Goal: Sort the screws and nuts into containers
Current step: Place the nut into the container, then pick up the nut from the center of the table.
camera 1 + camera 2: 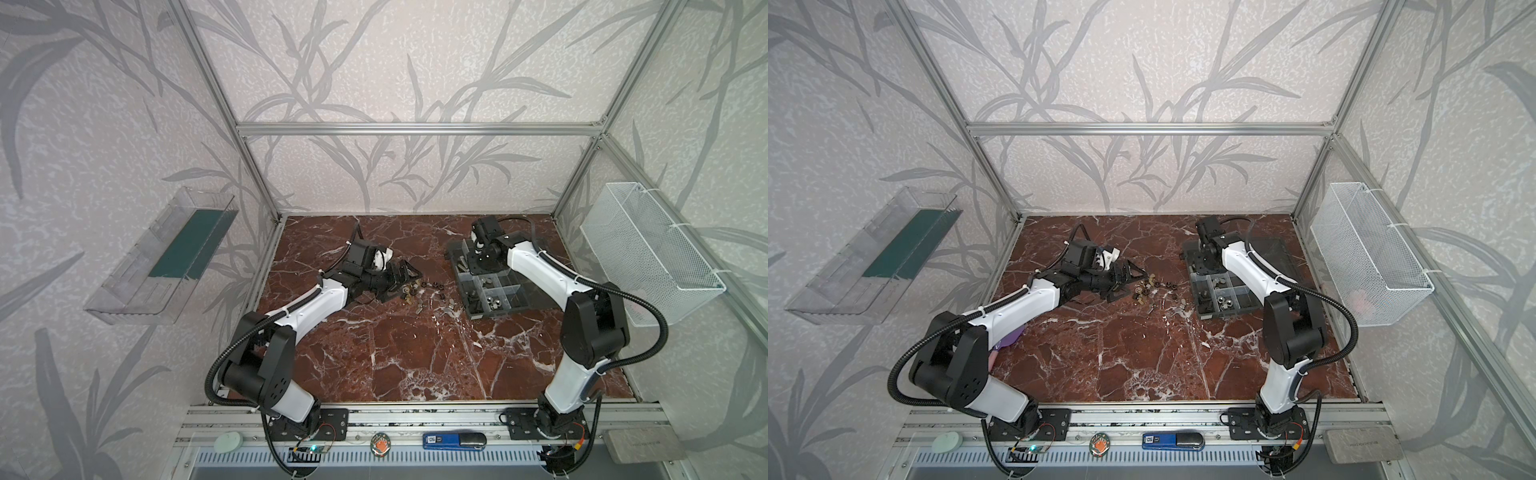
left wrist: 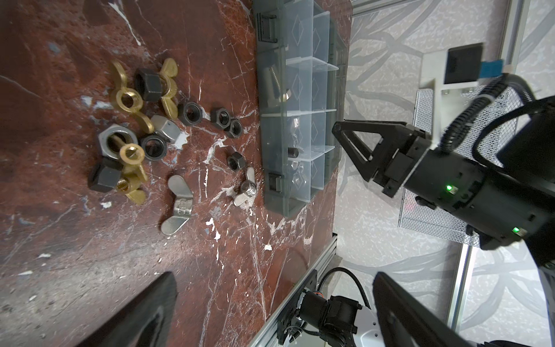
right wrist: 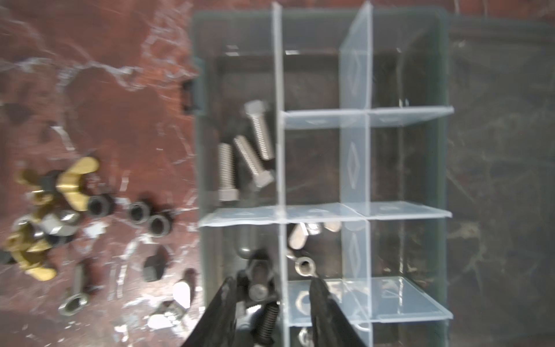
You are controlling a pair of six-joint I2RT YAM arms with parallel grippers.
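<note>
Seen from above, two white-and-black robot arms point(image 1: 307, 303) rise from a rail point(image 1: 415, 415) at the 6 o'clock edge of a red-brown marble table point(image 1: 395, 357) and stretch toward 12 o'clock. Near the table's middle lies a loose scatter of screws and nuts point(image 1: 415, 293). It includes brass wing nuts point(image 2: 129, 99), dark hex nuts point(image 2: 222, 118), a large silver hex nut point(image 2: 117, 141) and silver wing nuts point(image 2: 178, 207), some piled on one another. At 9 o'clock of that scatter, the left end effector point(image 1: 400, 284) hangs low over the table, its jaws spread wide with nothing between them. At 3 o'clock of the scatter, just beside its outermost pieces, sits the dark grey organizer box point(image 1: 474, 314). Translucent dividers point(image 3: 354, 150) split it into small containers point(image 3: 324, 162), and its smoky lid point(image 1: 1275, 257) lies open on the 3 o'clock side. The right end effector point(image 3: 273, 282) points down into the box, jaws partly open and straddling a divider, gripping nothing. Dark bolts point(image 3: 265, 318) lie in the compartment below it. The right wrist view is blurred, but it shows three silver bolts point(image 3: 249, 153) in a neighbouring compartment and small silver fasteners point(image 3: 303, 264) in another.
</note>
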